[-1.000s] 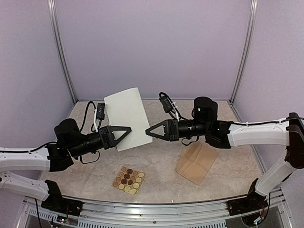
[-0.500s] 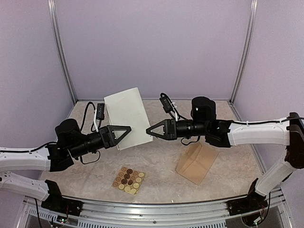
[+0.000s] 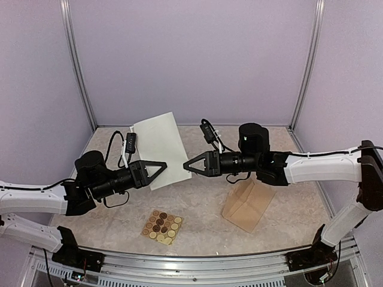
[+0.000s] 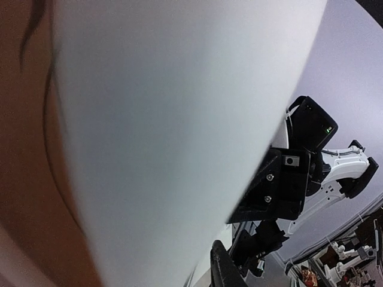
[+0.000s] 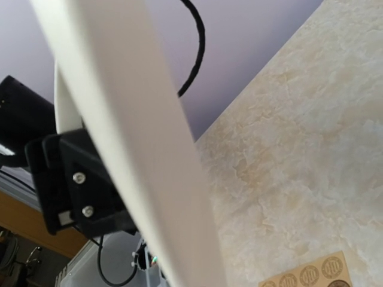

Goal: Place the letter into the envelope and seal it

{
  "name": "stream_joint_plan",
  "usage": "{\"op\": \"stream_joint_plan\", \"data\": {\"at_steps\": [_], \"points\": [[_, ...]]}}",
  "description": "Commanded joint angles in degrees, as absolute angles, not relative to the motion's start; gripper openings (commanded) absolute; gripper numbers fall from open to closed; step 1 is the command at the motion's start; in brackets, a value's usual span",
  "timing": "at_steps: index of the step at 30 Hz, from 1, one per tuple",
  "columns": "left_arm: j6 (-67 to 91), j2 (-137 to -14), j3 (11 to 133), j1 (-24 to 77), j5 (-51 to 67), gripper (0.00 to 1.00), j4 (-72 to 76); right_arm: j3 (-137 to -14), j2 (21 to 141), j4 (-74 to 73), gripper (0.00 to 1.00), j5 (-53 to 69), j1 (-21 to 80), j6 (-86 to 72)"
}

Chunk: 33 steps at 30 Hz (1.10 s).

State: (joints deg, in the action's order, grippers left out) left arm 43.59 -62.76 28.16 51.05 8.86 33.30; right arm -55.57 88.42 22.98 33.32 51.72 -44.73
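There are two arms over one table (image 3: 203, 206), and between them one letter (image 3: 157, 143). The sheet stands on edge in the air, raised off the surface and tilted, with its plain white back towards the overhead camera.

The right gripper (image 3: 185, 166) has its jaws fully closed at the sheet's right edge, pinching the paper there. In the right wrist view the letter runs as one pale band from the upper left to the bottom, seen almost edge-on, and the dark body of the other arm shows behind it.

The left gripper (image 3: 163, 164) points at the same sheet from the other side, and its tip overlaps the lower part of the paper. In the left wrist view the white sheet fills most of the picture, so it is not possible to tell whether these jaws are apart or closed on the paper.

One envelope (image 3: 246, 206) lies flat on the table under the right arm. It is tan and turned at an angle, well apart from the letter and from both grippers.

One small tan sheet of round stickers (image 3: 162, 226) lies near the front edge, below the gap between the two grippers. Its stickers sit in rows, some dark and some light. Nothing touches it.
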Motion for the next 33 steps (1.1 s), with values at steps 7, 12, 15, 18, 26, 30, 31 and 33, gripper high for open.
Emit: {"op": "stream_joint_plan", "data": {"at_steps": [7,12,15,18,26,30,31,33], "points": [[45.77,-59.02,26.41,49.64,10.81,0.25,35.76,-55.3,87.37,24.15,0.0,39.34,50.73,-42.12],[47.85,-58.54,24.67,48.2,13.68,0.05,39.79,-54.68,87.0,26.0,0.0,43.32,50.72,-41.94],[48.08,-58.37,24.37,48.01,14.13,0.0,40.48,-53.91,86.58,27.93,0.04,44.25,50.71,-42.7],[48.34,-58.19,24.17,47.82,14.4,0.0,41.07,-52.87,86.64,29.52,0.15,44.87,50.7,-43.74],[48.6,-57.33,23.43,47.81,14.15,0.0,42.03,-51.07,87.01,33.47,0.0,46.66,50.71,-46.29],[48.7,-56.81,23.0,47.73,13.91,0.0,42.1,-50.76,86.58,33.22,0.0,46.29,50.73,-45.99],[48.66,-56.79,22.96,47.64,13.97,0.0,42.1,-50.75,86.65,32.96,0.0,46.38,50.72,-45.89],[48.77,-56.54,22.78,47.64,13.94,0.0,42.39,-50.89,86.89,32.58,0.07,46.56,50.71,-45.88]]}}
